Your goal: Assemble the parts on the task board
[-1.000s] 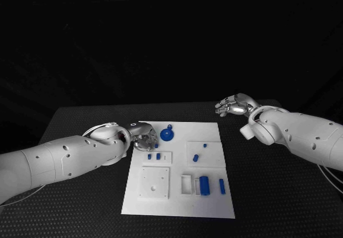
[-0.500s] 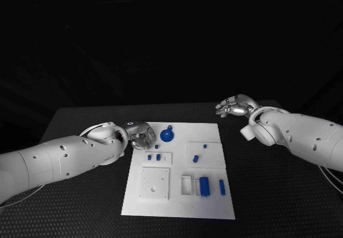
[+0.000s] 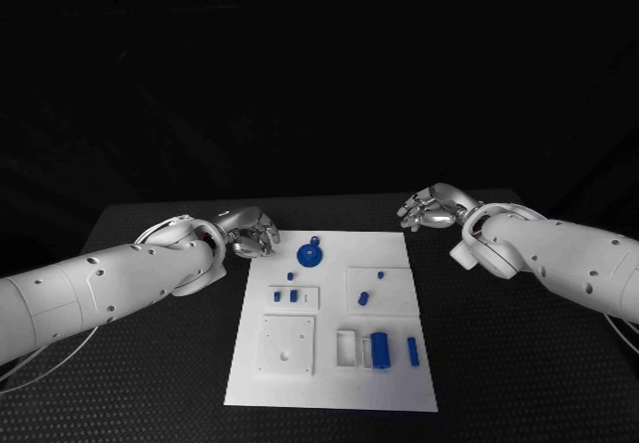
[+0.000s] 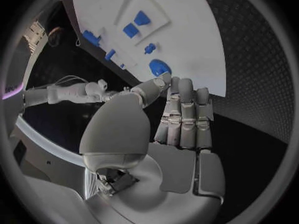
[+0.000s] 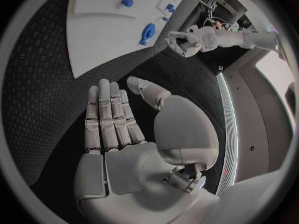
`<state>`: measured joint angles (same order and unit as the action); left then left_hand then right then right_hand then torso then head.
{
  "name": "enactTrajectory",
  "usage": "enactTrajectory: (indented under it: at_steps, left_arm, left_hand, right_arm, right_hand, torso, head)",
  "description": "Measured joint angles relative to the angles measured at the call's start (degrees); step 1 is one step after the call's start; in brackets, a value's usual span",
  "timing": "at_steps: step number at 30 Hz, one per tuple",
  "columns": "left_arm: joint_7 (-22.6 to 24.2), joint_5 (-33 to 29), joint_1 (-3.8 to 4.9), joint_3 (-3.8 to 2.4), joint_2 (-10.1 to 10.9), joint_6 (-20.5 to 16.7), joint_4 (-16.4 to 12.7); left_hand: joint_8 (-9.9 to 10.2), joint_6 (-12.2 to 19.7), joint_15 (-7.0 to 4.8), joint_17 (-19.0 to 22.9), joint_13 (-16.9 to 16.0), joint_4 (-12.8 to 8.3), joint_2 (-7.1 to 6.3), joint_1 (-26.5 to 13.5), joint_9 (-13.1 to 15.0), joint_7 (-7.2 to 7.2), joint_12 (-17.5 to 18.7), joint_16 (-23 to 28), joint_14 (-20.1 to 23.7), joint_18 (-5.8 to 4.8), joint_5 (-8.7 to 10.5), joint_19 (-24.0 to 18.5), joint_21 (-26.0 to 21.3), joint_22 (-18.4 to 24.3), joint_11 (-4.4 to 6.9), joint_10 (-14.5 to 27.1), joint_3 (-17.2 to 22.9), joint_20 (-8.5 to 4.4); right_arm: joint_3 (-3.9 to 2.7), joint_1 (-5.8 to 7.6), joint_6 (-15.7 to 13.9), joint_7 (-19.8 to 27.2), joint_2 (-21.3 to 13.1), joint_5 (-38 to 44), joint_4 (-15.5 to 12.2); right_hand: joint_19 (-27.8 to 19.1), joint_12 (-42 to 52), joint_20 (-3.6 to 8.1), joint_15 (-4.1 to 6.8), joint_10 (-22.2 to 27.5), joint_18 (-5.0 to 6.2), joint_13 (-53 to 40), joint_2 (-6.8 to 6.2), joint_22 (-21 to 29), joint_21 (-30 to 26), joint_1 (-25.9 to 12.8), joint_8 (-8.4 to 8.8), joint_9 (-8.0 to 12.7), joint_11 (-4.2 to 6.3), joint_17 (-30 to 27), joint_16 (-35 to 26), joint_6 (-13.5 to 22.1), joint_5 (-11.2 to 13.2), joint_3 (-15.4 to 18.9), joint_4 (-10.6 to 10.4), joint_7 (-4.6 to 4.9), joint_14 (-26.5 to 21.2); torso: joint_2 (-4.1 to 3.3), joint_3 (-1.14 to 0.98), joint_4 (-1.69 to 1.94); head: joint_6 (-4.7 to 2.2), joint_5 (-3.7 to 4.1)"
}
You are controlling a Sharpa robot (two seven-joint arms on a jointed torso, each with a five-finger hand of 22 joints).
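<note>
White flat task board [image 3: 386, 242] w/ small blue plastic parts sits between both; left robot hand [image 3: 250, 233] nearer round blue disc part [image 3: 310, 255], just beside it. Both robot hands empty, fingers apart; right robot hand [image 3: 431, 208] off the far corner.

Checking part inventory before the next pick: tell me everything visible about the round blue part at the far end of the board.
The round blue part is a flat disc with a small tab or stem sticking out of its far edge; it looks like matte plastic. It lies on the white task board near the far edge, left of centre. Nothing touches it: the left hand hangs just off the board's far left corner, holding nothing, and the right hand is off the far right corner. Finer detail is too small to tell.
</note>
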<state>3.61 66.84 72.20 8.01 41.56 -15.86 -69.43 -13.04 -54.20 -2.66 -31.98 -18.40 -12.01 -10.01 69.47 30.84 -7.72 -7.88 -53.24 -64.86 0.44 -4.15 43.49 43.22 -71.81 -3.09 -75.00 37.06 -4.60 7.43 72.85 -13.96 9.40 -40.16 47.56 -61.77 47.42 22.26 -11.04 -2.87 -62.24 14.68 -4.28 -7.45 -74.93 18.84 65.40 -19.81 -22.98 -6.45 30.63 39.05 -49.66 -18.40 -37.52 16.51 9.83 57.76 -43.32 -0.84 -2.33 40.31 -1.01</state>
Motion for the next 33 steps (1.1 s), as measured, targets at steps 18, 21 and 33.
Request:
enactTrajectory:
  at_steps: [18,21,33]
  left_arm:
    - [8.5,-34.98,1.08,-0.13,2.77,-0.62,-5.09]
    - [9.5,-37.48,1.07,-0.13,2.82,-0.29,-5.38]
    - [11.35,-41.2,1.07,-0.13,2.83,0.12,-5.91]
  left_hand:
    - [-0.56,3.12,3.09,4.27,1.52,3.31,-1.17,-6.74,-0.28,-0.26,1.73,11.28,3.08,-0.01,0.84,-0.29,-5.32,2.35,-1.94,6.85,-7.66,-0.11]
    - [-0.72,3.34,3.47,4.63,1.82,2.84,-1.0,-6.91,-0.28,-0.46,1.96,13.13,3.46,0.0,0.84,-0.07,-6.19,2.76,-1.95,7.0,-8.42,0.11]
    - [-1.11,3.55,3.7,4.67,2.01,2.44,-0.85,-7.06,-0.33,-0.67,1.96,15.08,3.68,0.0,0.84,0.13,-7.14,3.01,-2.46,6.49,-8.82,0.32]
  right_arm:
    - [0.57,-1.22,-0.33,-3.08,-2.66,27.42,-9.21]
    - [1.03,-1.4,-0.62,-3.91,-2.76,30.95,-10.71]
    - [2.2,-2.99,-1.96,-8.83,-1.79,43.12,-13.61]
  right_hand:
    - [11.54,-5.19,4.83,4.42,-6.39,-0.03,-1.34,-1.53,0.02,4.45,-1.06,-1.05,-1.02,1.97,4.64,3.28,-2.71,7.43,2.91,0.01,-1.12,11.47]
    - [11.75,-5.74,5.03,4.42,-6.8,-0.05,-1.53,-1.53,0.03,4.45,-1.06,-1.05,-1.09,1.93,4.99,3.28,-2.83,8.62,3.44,-0.06,-1.25,11.88]
    - [12.47,-9.06,5.13,4.2,-6.5,-0.05,-1.78,-4.96,-0.02,4.45,-0.88,-0.7,-0.89,1.46,5.99,1.86,-3.08,13.69,2.21,-1.52,-1.49,12.91]
  torso:
    - [0.04,0.07,-0.02]
    - [0.04,0.11,-0.05]
    - [0.05,0.12,-0.07]
  head:
    - [-0.98,1.71]
    - [-0.98,1.81]
    - [-0.92,1.97]
